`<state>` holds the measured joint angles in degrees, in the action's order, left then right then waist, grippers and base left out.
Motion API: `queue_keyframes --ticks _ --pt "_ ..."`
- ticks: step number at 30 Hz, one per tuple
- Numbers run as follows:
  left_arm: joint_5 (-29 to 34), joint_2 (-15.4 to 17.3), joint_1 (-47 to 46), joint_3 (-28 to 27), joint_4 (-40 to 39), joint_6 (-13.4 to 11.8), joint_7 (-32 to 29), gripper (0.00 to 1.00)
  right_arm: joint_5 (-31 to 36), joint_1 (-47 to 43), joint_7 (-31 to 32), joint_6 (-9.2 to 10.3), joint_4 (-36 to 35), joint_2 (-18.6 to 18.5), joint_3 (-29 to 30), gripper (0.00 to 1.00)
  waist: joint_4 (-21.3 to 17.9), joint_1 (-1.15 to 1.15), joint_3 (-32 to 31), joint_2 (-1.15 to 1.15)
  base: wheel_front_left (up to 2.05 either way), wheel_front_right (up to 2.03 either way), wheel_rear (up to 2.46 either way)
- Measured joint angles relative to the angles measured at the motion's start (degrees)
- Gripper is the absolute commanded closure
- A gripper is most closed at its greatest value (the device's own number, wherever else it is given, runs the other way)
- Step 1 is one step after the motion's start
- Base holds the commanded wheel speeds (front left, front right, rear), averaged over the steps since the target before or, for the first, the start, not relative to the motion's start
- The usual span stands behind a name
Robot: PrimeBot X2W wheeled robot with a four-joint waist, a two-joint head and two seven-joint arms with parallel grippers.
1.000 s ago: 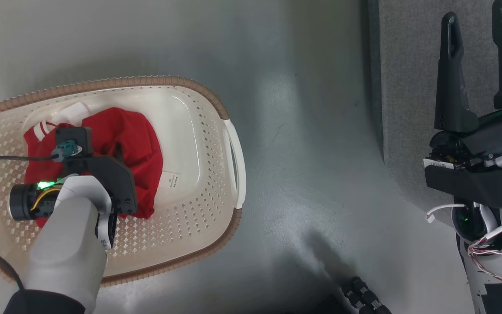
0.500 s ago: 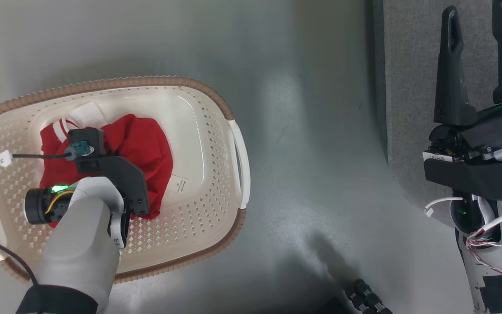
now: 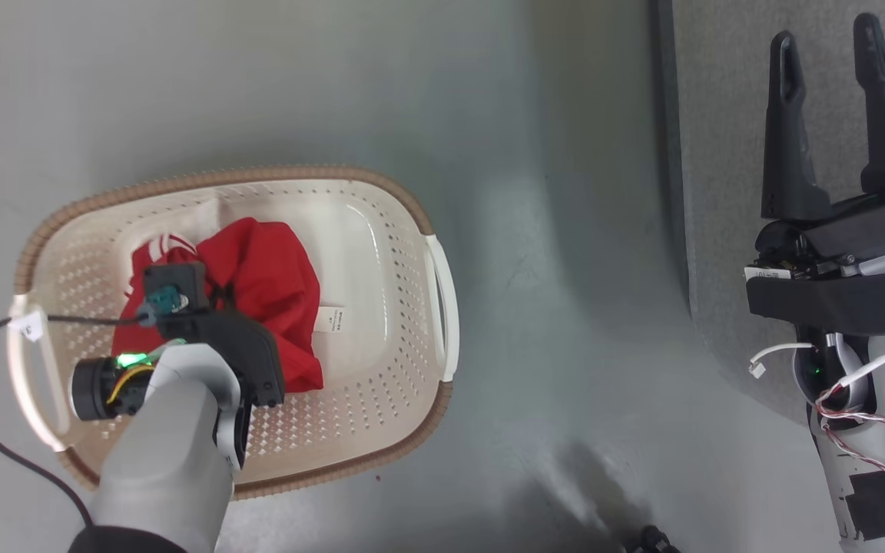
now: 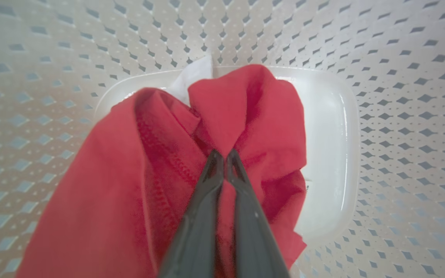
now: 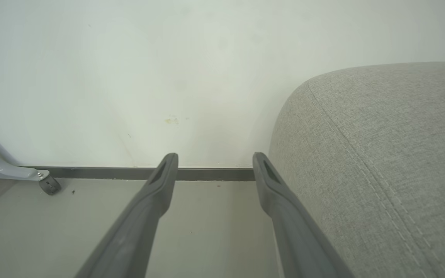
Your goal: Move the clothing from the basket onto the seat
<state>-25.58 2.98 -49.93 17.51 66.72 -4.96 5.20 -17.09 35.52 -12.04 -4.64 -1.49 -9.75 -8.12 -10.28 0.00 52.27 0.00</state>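
Red and seemingly limp and light, the clothing (image 4: 253,108) bunches where the left pincer (image 4: 222,154) is clamped on a middle fold (right pincer (image 5: 214,156) spread, empty), a fair hold.

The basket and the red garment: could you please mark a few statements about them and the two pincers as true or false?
1. The left pincer is shut on the red garment. True.
2. The garment lies on the seat. False: it is inside the basket.
3. The right pincer is open and holds nothing. True.
4. The basket stands on top of the seat. False: it stands on the floor, apart from the seat.
5. The right pincer reaches into the basket. False: it is over by the seat's edge, away from the basket.
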Motion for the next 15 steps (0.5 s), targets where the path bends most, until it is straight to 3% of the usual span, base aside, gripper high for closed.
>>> queue_keyframes --ticks 15 --pt "-1.8 -0.9 4.9 0.8 0.4 2.5 7.5 1.0 0.1 -3.2 -0.6 -0.51 6.9 -0.6 -1.2 0.0 2.9 0.0 -9.1 0.0 0.0 0.0 0.0"
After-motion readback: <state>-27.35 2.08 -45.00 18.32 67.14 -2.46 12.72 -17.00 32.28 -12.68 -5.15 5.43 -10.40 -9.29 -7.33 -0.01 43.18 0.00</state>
